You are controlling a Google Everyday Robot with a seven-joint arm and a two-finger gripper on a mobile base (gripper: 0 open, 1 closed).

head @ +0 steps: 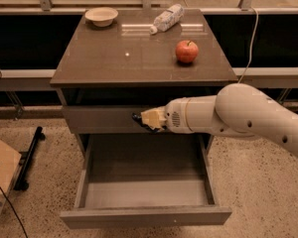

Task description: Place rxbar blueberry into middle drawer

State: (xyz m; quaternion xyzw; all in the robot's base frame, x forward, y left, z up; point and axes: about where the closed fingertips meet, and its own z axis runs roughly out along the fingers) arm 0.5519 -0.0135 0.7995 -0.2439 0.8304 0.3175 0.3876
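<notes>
My gripper (141, 119) hangs in front of the cabinet, just above the back of the open middle drawer (146, 216). It is shut on the rxbar blueberry (137, 117), of which only a small dark end shows past the pale fingertips. The drawer is pulled far out toward me. Its pale grey floor (146, 192) is bare. The white arm reaches in from the right.
On the cabinet top (124, 63) stand a red apple (187, 51), a lying clear bottle (167, 18) and a pale bowl (101, 16). The flat upper drawer panel (99, 119) is behind the gripper. A cardboard box (0, 175) and black stand (30, 157) are at left.
</notes>
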